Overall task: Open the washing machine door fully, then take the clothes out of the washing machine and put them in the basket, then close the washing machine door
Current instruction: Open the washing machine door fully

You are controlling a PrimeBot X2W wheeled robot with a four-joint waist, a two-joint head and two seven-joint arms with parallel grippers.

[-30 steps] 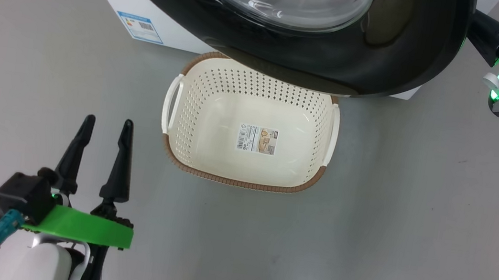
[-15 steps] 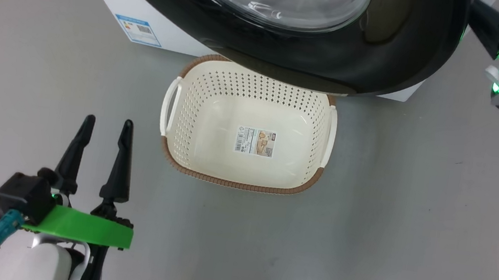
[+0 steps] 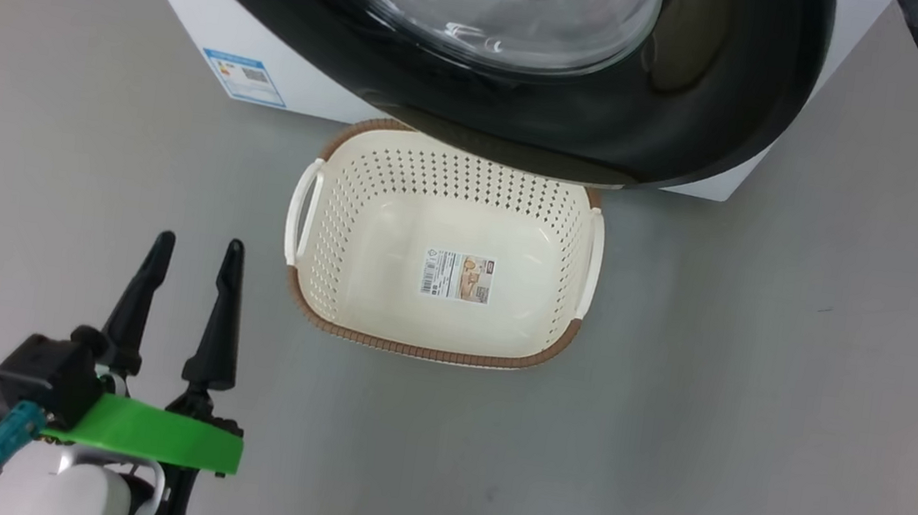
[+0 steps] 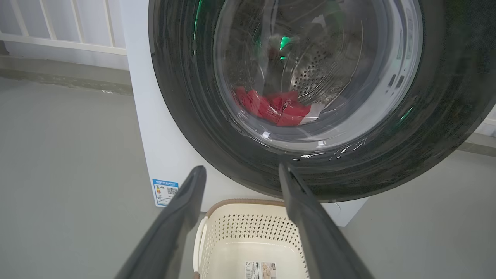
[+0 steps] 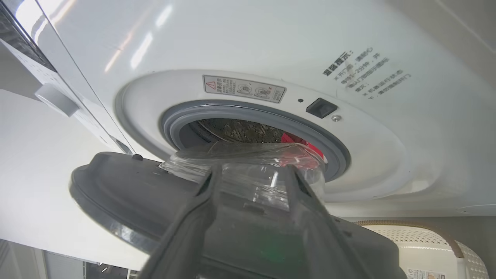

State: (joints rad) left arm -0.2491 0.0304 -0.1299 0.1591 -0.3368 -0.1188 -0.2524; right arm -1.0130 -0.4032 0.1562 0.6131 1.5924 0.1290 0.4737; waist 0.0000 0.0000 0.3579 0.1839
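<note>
Red clothes lay behind the ajar washing machine door, cream basket beneath it, left hand spread apart, right hand parted at the door's inner side.

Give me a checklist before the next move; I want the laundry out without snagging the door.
1. Fully open washing machine door: not ok, only partly swung out, overhanging the far rim of the basket.
2. Empty basket: ok.
3. Red clothes in the drum: ok, seen through the door.
4. Open left gripper: ok.
5. Fingers of the right gripper apart at the door's edge: ok.
</note>
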